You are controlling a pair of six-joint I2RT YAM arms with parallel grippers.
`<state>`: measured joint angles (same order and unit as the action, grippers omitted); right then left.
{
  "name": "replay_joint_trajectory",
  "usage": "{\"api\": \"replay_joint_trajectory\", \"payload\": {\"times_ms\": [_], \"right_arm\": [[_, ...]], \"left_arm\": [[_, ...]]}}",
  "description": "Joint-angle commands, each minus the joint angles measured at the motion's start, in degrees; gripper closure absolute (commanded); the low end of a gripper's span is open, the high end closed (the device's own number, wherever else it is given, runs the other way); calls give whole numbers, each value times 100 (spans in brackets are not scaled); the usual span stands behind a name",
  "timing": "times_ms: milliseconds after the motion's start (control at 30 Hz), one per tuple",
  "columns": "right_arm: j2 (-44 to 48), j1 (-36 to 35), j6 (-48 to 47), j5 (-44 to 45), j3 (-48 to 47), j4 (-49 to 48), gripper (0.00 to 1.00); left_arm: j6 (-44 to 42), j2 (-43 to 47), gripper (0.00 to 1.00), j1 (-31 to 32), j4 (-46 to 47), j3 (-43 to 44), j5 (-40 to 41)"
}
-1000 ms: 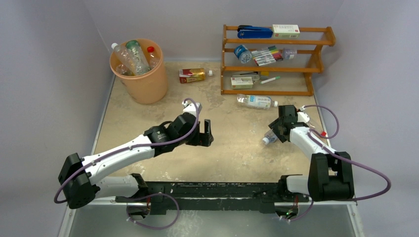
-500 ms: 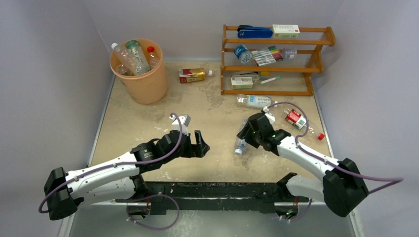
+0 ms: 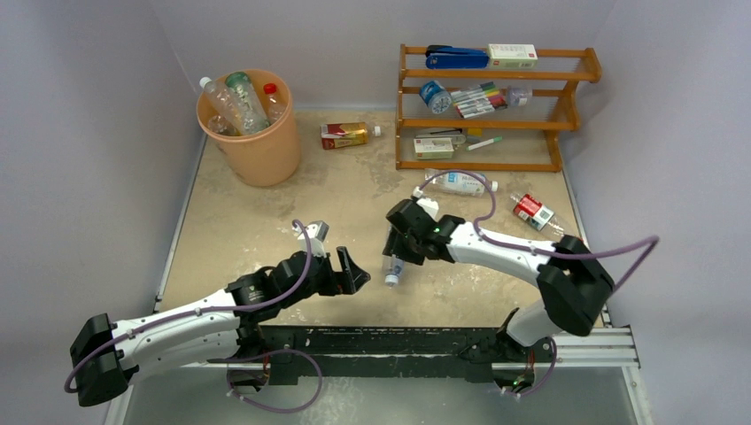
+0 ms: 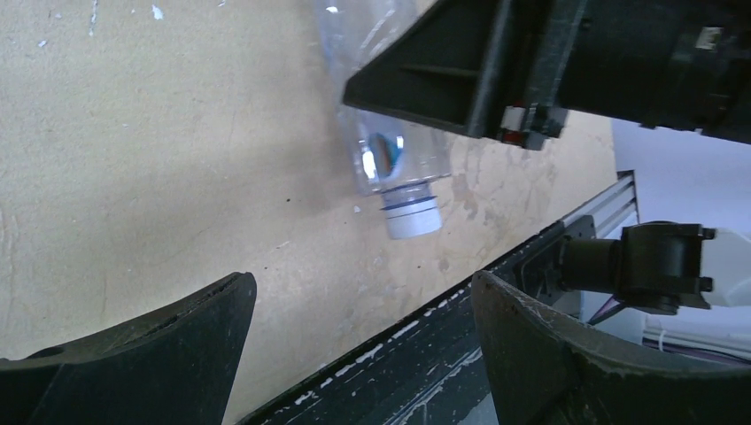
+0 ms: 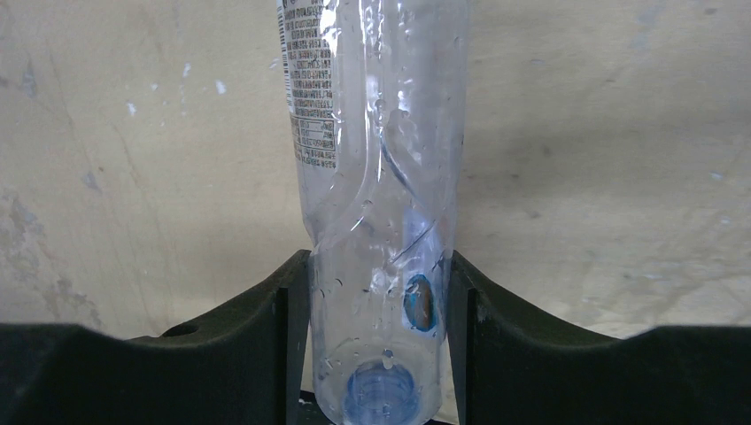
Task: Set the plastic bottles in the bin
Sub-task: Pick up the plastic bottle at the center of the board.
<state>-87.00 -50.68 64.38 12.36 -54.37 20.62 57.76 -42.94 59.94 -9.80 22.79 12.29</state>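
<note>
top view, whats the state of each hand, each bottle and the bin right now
left hand: open, empty
right hand: shut on the clear bottle
clear bottle: gripped near its neck, cap on
bin: upright, three bottles sticking out
red-and-gold bottle: lying on the table, outside the bin
blue-label bottle: lying in front of the rack
red-label bottle: lying on the table

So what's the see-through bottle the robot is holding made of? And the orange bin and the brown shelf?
The bottle looks like thin, glossy clear plastic: you see right through it, and it creases where the jaws squeeze. The bin seems smooth plastic, one even peach-orange colour. The shelf rack is probably varnished wood: brown, slightly shiny.
</note>
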Motion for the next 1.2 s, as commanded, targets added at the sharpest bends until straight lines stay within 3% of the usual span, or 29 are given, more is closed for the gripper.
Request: {"api": "replay_joint_trajectory", "payload": {"times_ms": [0,200,533,767,1167], "right_arm": [[-275,-166,-141,-117,-711,339,65],[-212,-191,-197,140,-1359,921,65],[451,-182,-148,307,-1710,1400,64],[193,-45,-388,471,-2498,2105,63],[935,434,-519,-86,-2052,738,64]], "left_arm": [[88,321,9,35,328,81,-76],[85,510,9,35,88,198,-146],[-54,-201,8,28,790,174,-769],[-38,-279,8,35,990,25,-1118],[-111,90,7,35,1087,-319,-1330]]}}
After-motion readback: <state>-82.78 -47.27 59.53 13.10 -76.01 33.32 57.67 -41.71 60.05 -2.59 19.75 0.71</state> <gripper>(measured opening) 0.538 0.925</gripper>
